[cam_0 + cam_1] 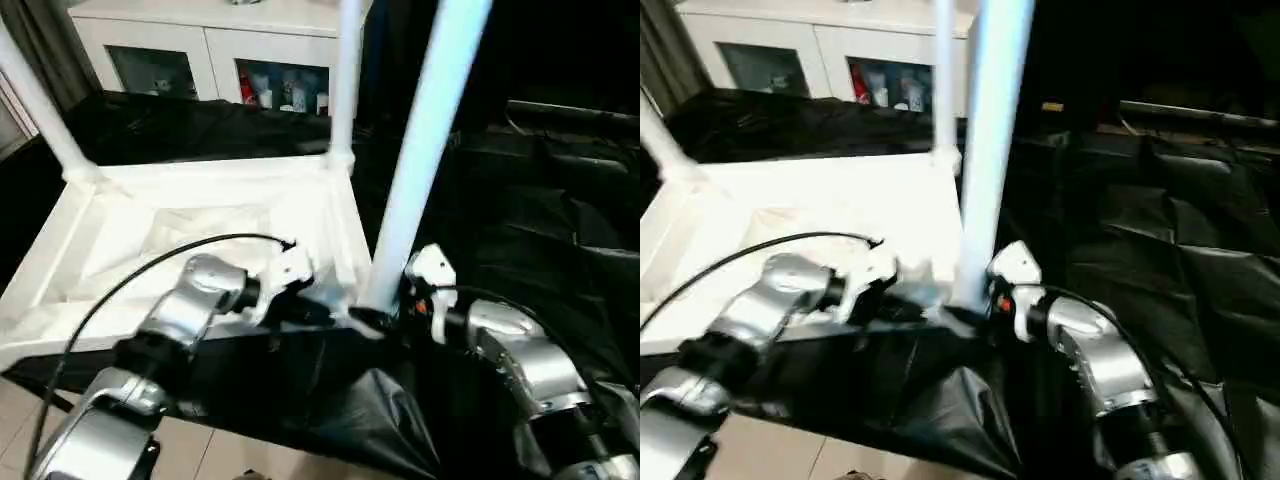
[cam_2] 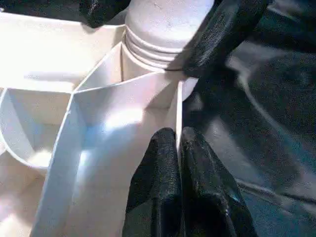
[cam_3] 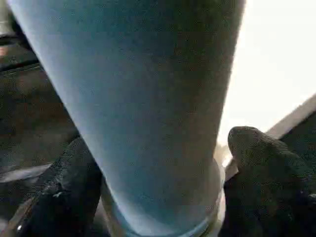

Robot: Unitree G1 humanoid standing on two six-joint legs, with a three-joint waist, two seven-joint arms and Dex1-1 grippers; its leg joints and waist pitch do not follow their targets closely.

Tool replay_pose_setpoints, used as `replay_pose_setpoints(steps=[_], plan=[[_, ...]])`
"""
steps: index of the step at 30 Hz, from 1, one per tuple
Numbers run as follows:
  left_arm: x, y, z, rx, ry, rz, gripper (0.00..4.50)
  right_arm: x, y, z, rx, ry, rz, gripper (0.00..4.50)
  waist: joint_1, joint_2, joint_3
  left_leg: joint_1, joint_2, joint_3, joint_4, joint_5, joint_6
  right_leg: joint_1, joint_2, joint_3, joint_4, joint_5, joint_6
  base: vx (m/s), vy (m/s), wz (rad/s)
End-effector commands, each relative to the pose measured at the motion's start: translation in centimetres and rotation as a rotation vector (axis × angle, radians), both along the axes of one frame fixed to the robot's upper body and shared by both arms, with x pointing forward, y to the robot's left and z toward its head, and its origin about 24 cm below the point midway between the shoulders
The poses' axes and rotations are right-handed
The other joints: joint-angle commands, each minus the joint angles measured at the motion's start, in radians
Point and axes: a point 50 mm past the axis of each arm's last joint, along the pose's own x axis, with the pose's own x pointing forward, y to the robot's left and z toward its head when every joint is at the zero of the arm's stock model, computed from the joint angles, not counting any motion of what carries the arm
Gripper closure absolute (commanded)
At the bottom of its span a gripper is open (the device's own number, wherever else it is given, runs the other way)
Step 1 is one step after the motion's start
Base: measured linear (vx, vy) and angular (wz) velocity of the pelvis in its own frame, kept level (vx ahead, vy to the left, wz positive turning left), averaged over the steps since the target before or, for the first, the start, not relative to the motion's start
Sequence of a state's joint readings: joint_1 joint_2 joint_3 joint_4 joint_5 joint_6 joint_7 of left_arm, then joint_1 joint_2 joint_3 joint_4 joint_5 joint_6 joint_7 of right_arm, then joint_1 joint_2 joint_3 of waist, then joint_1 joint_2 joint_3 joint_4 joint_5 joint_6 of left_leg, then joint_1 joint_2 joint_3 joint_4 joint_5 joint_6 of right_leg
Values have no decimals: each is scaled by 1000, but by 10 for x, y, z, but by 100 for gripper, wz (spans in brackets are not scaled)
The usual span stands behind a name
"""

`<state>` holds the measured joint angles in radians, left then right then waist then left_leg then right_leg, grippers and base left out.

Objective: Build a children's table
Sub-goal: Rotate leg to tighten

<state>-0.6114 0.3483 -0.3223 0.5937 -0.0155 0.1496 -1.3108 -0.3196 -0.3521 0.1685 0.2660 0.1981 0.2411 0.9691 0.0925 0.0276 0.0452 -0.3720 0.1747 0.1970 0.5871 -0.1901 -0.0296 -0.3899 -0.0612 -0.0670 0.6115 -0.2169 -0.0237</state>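
Note:
The children's table [image 1: 200, 185] lies upside down on the black cloth, ribbed underside up. Three white legs stand in its corner sockets: far left [image 1: 35, 100], far right [image 1: 347, 80] and near right [image 1: 425, 150]. My left gripper [image 2: 178, 143] is shut on the thin rim wall [image 2: 176, 98] just beside the near right socket. My right gripper [image 3: 163, 168] straddles the base of the near right leg [image 3: 148, 98]. One of its fingers [image 3: 266, 173] stands a little off the tube, with a light gap between them. Both grippers meet at that corner [image 1: 350, 310].
A white cabinet with glass doors [image 1: 220, 50] stands behind the table. Crumpled black cloth [image 1: 540, 200] covers the big table to the right. Its near edge drops to a tiled floor [image 1: 20, 420]. A black cable [image 1: 130, 275] loops over my left forearm.

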Motion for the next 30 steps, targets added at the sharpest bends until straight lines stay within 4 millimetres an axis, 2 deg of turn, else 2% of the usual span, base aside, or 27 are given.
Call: replay_pose_setpoints(steps=[1, 3, 6, 11, 13, 18, 21, 25, 26, 27, 28, 29, 30], plan=[[-6, -3, -2, -16, 36, -38, 450, 1, 5, 9, 19, -7, 54, 65, 1, -14, -56, 13, 73, -30, -63, -134, 76, 50, -100, 55, -65, -57, -244, 0, 0, 0], [-7, -2, -2, -19, 38, -36, 450, 1, 4, 10, 21, -3, 64, 75, 0, -14, -53, 15, 72, -30, -65, -143, 62, 48, -101, 57, -70, -100, -232, 0, 0, 0], [-8, -1, -2, -19, 45, -36, 450, 1, 3, 10, 19, 1, 79, 107, 1, -16, -54, 14, 70, -30, -64, -133, 58, 49, -103, 59, -71, -113, -225, 0, 0, 0], [-8, 1, -2, -16, 42, -23, 450, 1, 1, 8, 12, -1, 81, 150, 1, -15, -59, 12, 68, -30, -59, -88, 74, 51, -99, 57, -61, -36, -233, 0, 0, 0], [-7, 1, -3, -12, 27, -4, 450, 2, 1, 5, 2, -6, 47, 174, 1, -15, -59, 13, 68, -30, -59, -91, 75, 50, -99, 56, -61, -38, -235, 0, 0, 0], [-1, -4, -8, 7, 4, 76, 450, 3, 3, -4, -10, -12, -51, 183, -4, -16, -53, 14, 66, -31, -61, -134, 51, 48, -102, 59, -74, -125, -220, 0, 0, 0], [6, -12, -10, 14, -26, 153, 450, 5, 7, -12, 15, -4, -186, 184, -7, -17, -50, 21, 65, -32, -67, -169, 30, 43, -100, 60, -83, -206, -199, 0, 0, 0], [20, -26, -13, 41, -72, 291, 450, 8, 14, -22, 35, 17, -400, 185, -9, -17, -50, 23, 66, -34, -71, -186, 10, 42, -102, 62, -87, -232, -186, 0, 0, 0], [24, -29, -13, 53, -80, 341, 450, 11, 16, -25, 35, 23, -493, 185, -9, -17, -49, 25, 65, -33, -71, -190, 7, 39, -100, 62, -89, -239, -182, 0, 0, 0], [32, -39, -15, 75, -101, 453, 450, 16, 20, -28, 33, 28, -651, 185, -10, -12, -48, 30, 64, -33, -73, -209, -6, 32, -100, 63, -93, -258, -182, 0, 0, 0], [32, -39, -15, 75, -101, 453, 450, 16, 20, -28, 33, 28, -651, 185, -11, -14, -47, 32, 63, -32, -73, -215, -15, 32, -100, 63, -95, -271, -179, 0, 0, 0], [36, -47, -15, 85, -113, 519, 450, 19, 28, -28, 58, 39, -734, 185, -10, -14, -47, 32, 62, -34, -74, -225, -19, 34, -101, 63, -96, -285, -173, 0, 0, 0], [36, -51, -15, 80, -118, 526, 450, 20, 33, -28, 68, 44, -744, 185, -9, -14, -48, 33, 63, -34, -74, -228, -20, 34, -103, 64, -97, -287, -171, 0, 0, 0]])
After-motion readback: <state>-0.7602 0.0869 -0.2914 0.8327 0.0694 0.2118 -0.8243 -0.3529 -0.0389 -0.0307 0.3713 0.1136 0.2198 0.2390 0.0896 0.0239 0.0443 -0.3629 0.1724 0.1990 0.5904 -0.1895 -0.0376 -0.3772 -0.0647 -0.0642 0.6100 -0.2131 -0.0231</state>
